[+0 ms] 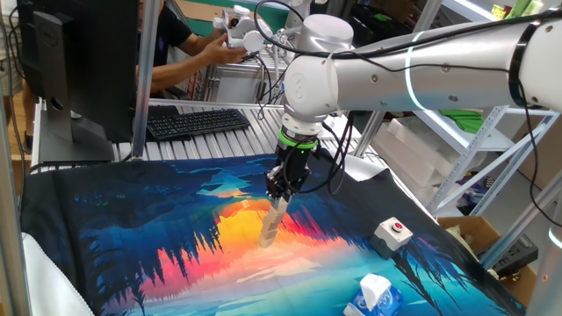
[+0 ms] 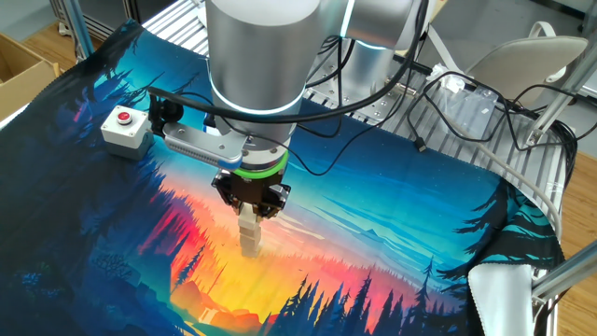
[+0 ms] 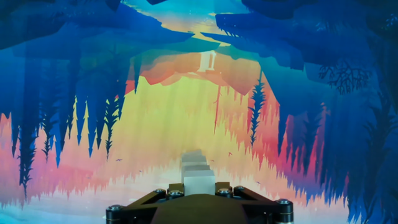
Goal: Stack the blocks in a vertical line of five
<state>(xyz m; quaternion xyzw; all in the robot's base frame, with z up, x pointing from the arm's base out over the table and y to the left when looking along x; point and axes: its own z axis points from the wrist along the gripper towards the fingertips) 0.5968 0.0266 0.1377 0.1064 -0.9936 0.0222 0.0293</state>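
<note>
Tool [image 1: 279,198] points straight down over the leaning stack of blocks [image 1: 271,225] on the bench mat – narrowly parted jaws pinch the top block [image 2: 247,222], directly above the rest

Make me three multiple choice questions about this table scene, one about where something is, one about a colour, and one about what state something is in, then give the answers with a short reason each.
1. Where is the stack of blocks?
A. On the keyboard
B. On the orange part of the cloth, under the gripper
C. On top of the tissue pack

2. What colour is the button on the white box?
A. Red
B. Green
C. Yellow

3. How does the gripper stand?
A. Lying on its side on the cloth
B. Lifted far above the stack
C. Pointing down, closed on the top block

Answers:
1 B, both fixed views show the stack on the orange patch of the cloth.
2 A, the button shows red in both fixed views.
3 C, the fingers sit around the top of the stack.
</note>
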